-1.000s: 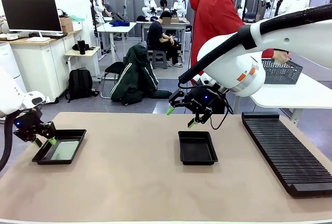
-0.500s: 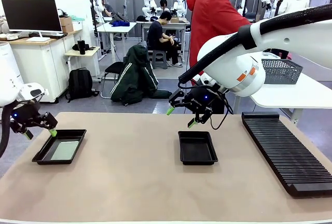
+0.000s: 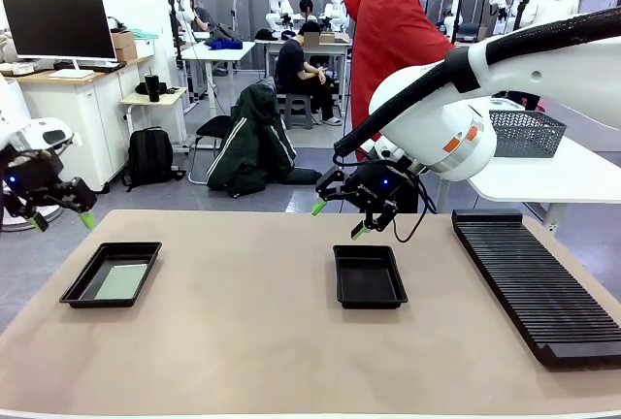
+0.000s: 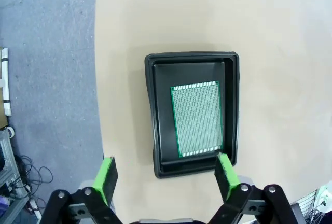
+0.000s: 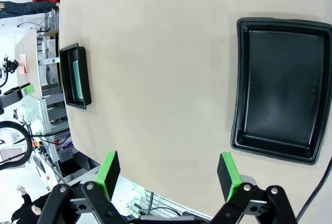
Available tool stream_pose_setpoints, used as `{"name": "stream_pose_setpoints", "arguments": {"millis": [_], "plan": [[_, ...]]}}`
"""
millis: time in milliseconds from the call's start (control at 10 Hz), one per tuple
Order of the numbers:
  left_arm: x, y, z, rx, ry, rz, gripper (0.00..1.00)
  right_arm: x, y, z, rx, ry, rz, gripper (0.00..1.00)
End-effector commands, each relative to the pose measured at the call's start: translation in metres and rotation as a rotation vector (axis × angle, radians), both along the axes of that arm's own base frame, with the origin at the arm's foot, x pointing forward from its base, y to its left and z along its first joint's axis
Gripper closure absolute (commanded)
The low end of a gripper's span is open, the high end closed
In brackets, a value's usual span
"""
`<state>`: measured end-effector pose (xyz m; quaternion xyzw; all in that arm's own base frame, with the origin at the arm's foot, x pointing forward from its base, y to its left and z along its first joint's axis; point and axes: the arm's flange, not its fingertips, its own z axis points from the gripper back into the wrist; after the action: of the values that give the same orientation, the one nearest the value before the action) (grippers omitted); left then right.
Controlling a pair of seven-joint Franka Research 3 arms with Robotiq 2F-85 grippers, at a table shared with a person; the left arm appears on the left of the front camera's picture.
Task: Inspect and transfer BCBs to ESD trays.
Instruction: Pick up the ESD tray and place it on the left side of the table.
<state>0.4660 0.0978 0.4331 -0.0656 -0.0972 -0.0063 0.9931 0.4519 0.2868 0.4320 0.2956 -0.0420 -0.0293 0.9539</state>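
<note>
The left gripper [image 3: 63, 219] hung wide open and empty, just off the worktop's [image 3: 243, 341] left edge, with its arm cut off by the frame. Near that edge sat the left tray [image 4: 150, 110], shallow black plastic with a flared rim. In it one BCB [image 4: 197, 119] lay flat, a thin green rectangle with a pale dotted face, close to one long wall. The right gripper [image 3: 339, 219] was also spread wide and held nothing, above the far rim of the bare middle tray [image 3: 369, 278]. A ribbed black rack [image 3: 534, 283] ran along the right edge, partly clipped by the frame. Beyond the far edge stood a person [image 3: 393, 41] in red, hands hidden behind the right arm.
</note>
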Motion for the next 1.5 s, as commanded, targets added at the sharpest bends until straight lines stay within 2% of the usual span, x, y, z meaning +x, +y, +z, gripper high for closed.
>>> {"name": "stream_pose_setpoints", "arguments": {"millis": [0,300,700,800,1400], "plan": [[-0.003,0.001,0.024,0.026,0.039,0.02,0.0,0.0,0.001,0.0,-0.002,0.001,-0.015,0.0],[-0.002,-0.005,0.054,0.057,0.04,0.014,0.0,0.0,0.001,0.0,-0.002,0.001,-0.015,0.0],[-0.004,-0.015,0.072,0.073,0.034,-0.002,0.0,0.0,0.001,0.0,-0.002,0.001,-0.015,0.0],[0.0,-0.008,0.066,0.054,0.014,-0.007,0.0,0.0,0.001,0.0,-0.002,0.001,-0.015,0.0],[0.0,-0.008,0.066,0.054,0.014,-0.007,0.0,0.0,0.001,0.0,-0.002,0.001,-0.015,0.0]]}}
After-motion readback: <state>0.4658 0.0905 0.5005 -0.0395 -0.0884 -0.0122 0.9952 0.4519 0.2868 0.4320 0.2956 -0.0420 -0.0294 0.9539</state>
